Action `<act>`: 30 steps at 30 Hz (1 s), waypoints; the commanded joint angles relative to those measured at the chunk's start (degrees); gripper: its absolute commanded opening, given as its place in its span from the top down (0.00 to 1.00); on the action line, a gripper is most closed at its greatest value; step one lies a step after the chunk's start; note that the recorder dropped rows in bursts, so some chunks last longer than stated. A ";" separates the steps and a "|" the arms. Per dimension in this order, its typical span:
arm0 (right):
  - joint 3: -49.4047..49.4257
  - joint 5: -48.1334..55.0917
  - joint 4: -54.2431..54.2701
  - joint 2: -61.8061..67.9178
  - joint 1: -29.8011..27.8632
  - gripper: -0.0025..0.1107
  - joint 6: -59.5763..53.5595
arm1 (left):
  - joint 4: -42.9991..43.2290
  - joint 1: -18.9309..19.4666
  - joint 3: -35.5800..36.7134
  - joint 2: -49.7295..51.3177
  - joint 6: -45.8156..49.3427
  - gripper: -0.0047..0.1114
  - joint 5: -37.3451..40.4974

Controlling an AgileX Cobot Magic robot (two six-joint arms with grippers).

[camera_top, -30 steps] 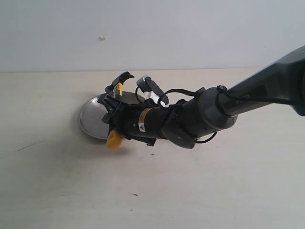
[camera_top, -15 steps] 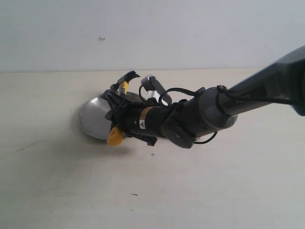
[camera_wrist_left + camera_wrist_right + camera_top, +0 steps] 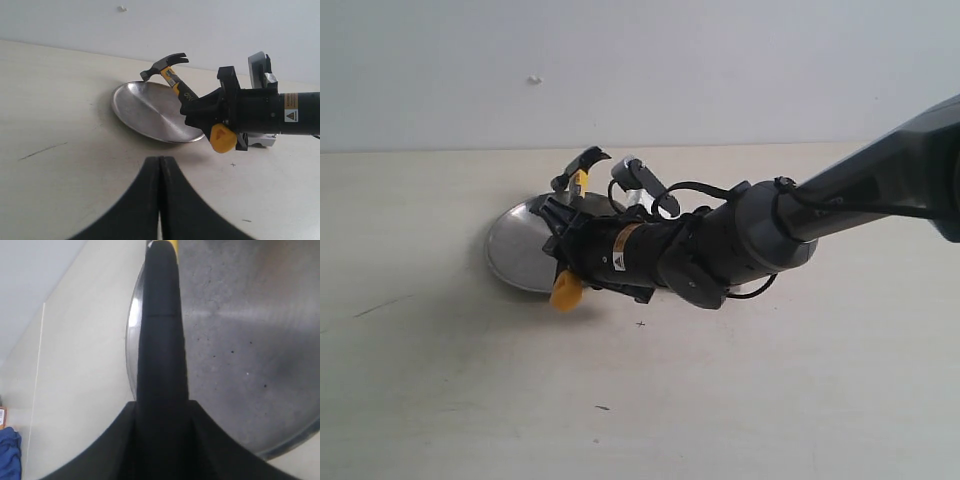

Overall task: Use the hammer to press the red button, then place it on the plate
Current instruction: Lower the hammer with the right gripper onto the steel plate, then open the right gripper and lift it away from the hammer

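As the hammer (image 3: 176, 84) is poised slantwise over the plate (image 3: 135, 105) on the counter (image 3: 470, 380), head near the far rim, its handle is gripped by the right pincer (image 3: 202, 107), apparently for setting down; the left pincer (image 3: 160, 160) is closed, empty.

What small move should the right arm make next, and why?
Probably lower the right gripper a little. It is shut on the hammer, which hangs tilted over the plate, head near the far rim and seemingly not resting on it; open only once it rests.
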 commanded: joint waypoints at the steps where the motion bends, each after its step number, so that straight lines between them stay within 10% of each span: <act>1: -0.40 0.41 -0.55 -0.43 -0.36 0.66 -2.56 | -0.31 0.09 -0.01 -0.33 -0.10 0.96 -0.20; 30: -10.59 33.86 -4.00 -1.66 1.70 0.54 -13.70 | -0.31 0.09 -0.01 -0.33 -0.10 0.96 -0.20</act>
